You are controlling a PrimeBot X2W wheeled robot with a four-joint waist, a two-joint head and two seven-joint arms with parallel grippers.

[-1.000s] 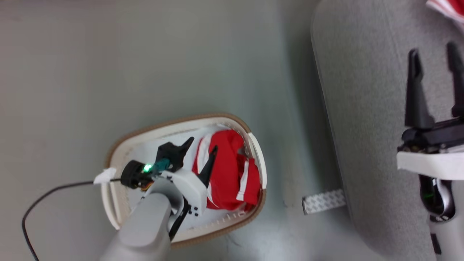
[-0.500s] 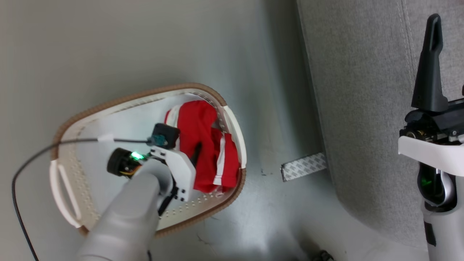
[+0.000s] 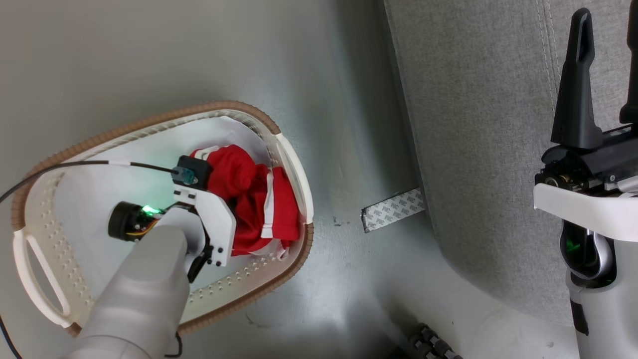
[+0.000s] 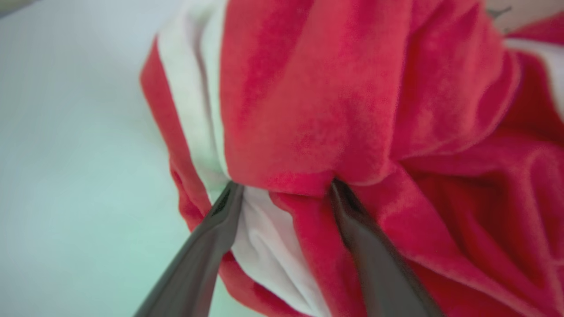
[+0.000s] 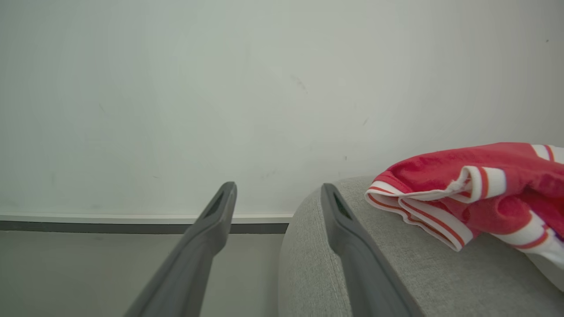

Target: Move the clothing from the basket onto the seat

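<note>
Digging into red clothing (image 4: 308, 110) in basket (image 3: 55, 234) with spread left hand (image 4: 285, 185).
Holding right hand (image 5: 277, 187) spread over seat (image 5: 396, 273) (floor strip (image 3: 394, 214) print unreadable).

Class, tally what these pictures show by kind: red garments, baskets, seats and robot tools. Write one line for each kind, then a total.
Red garments: 2, one in the basket, one on the seat
Baskets: 1
Seats: 1
Tools: 2, left tool and right tool, both open
Total: 6
</note>
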